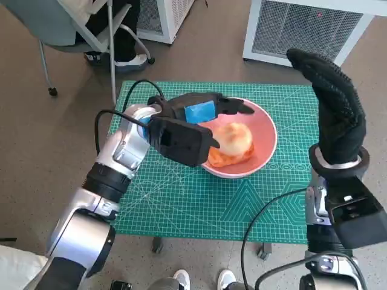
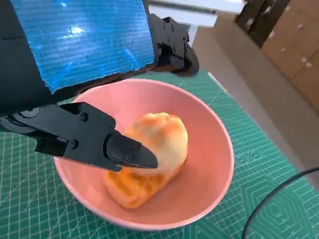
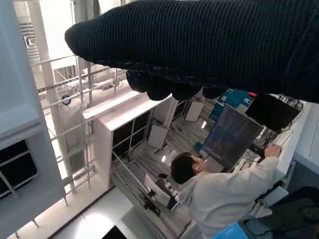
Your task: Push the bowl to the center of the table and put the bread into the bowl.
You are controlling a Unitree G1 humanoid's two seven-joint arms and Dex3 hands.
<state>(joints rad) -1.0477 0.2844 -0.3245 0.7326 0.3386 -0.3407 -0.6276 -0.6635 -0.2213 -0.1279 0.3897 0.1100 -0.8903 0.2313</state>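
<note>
We see the pink bowl (image 1: 264, 151) standing on the green cutting mat (image 1: 181, 199) that covers the small table, a little toward the far right part of the mat and not exactly in its middle. The bread (image 1: 233, 140), a golden roll with an orange underside, lies inside the bowl, on its bottom. In the left wrist view the bread (image 2: 154, 149) rests against the inner wall of the bowl (image 2: 209, 164) and nothing presses on it. The left hand (image 1: 193, 121) hangs over the near left part of the bowl; its fingers are spread apart, with the thumb (image 2: 99, 144) on one side of the bread and the other fingers (image 2: 172, 47) above the far rim, so we judge that it holds nothing. The right hand (image 1: 332, 103) stands raised beside the right edge of the table, well apart from the bowl, with its gloved fingers stretched upward and nothing in them. In the right wrist view the glove (image 3: 199, 45) fills the top, and behind it a person (image 3: 219, 191) in a pale top reaches toward a screen (image 3: 232, 134).
</note>
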